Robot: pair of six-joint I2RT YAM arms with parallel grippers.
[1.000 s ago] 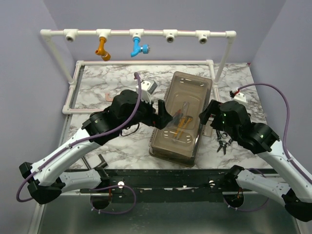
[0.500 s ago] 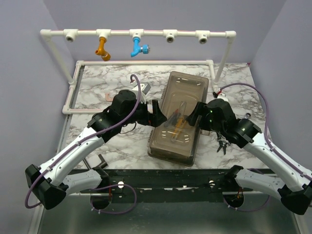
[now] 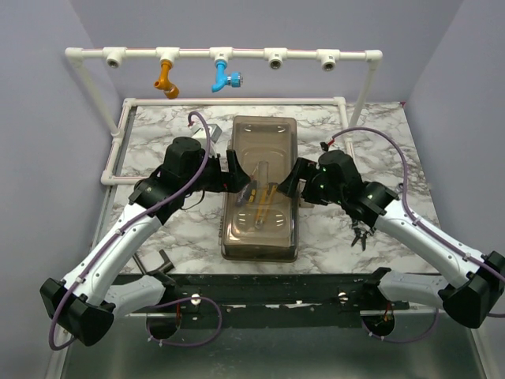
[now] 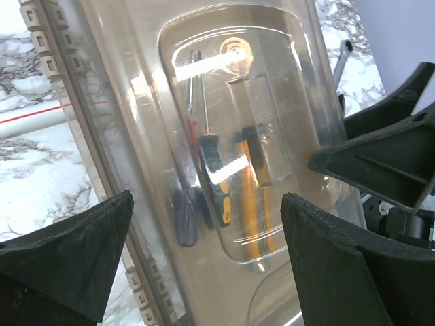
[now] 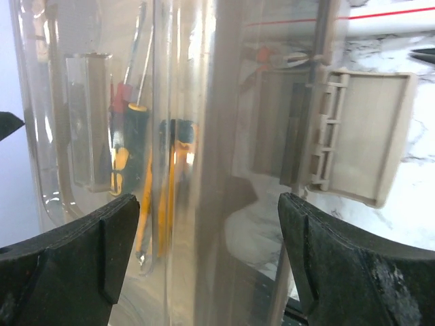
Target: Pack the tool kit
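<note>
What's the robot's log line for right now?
smoky brown translucent plastic toolbox: lid down, tools inside | left end effector: open, at its left side | right end effector: open, at its right side

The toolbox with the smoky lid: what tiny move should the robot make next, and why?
Probably ease the right gripper onto the beige latch and press it flat. The gripper's jaws stand open beside the toolbox, the lid is down over the screwdrivers inside, and the latch seems to stick out from the box's side, not yet snapped.
</note>
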